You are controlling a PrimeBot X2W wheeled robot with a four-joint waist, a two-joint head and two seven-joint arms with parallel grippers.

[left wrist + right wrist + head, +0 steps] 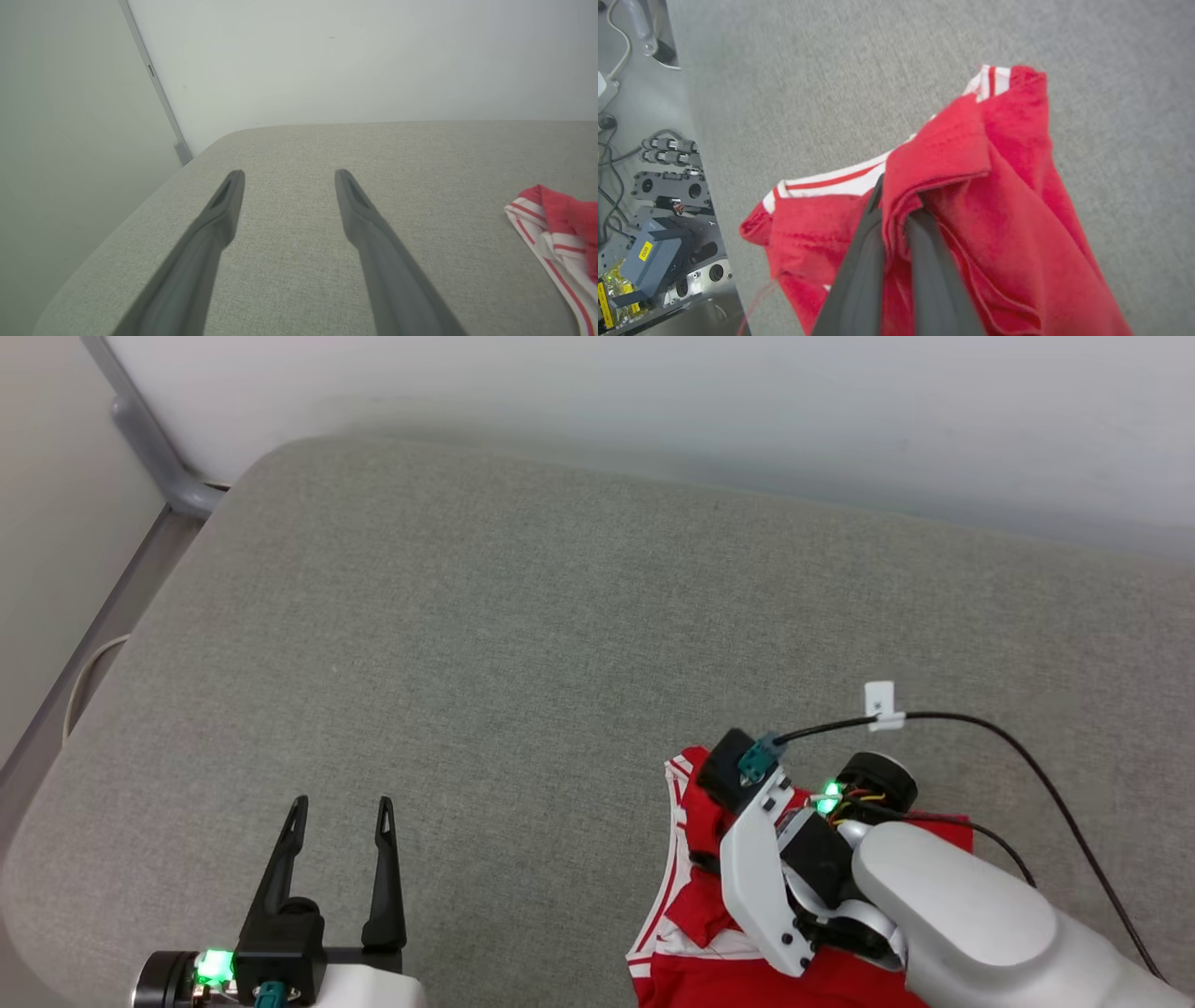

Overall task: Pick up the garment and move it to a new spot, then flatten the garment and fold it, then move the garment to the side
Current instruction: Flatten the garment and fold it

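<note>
The garment (pixel 686 896), red with red-and-white striped trim, lies bunched at the lower right of the grey padded surface (pixel 523 644). My right arm's wrist (pixel 794 859) hangs over the garment and hides the fingers there. In the right wrist view my right gripper (pixel 896 205) is shut on a raised fold of the red garment (pixel 999 186), and fabric drapes over the tip of the right finger. My left gripper (pixel 342 807) stands open at the lower left, well apart from the garment, with nothing between its fingers. The left wrist view has the left gripper (pixel 289 177) over bare padding and the garment's striped edge (pixel 551 224) at far right.
A pale wall runs behind the surface, and a grey metal tube (pixel 149 448) stands at the back left corner. A black cable with a white tag (pixel 879 702) arcs from the right wrist. The robot's base with connectors and cables (pixel 654 224) lies off the surface's near edge.
</note>
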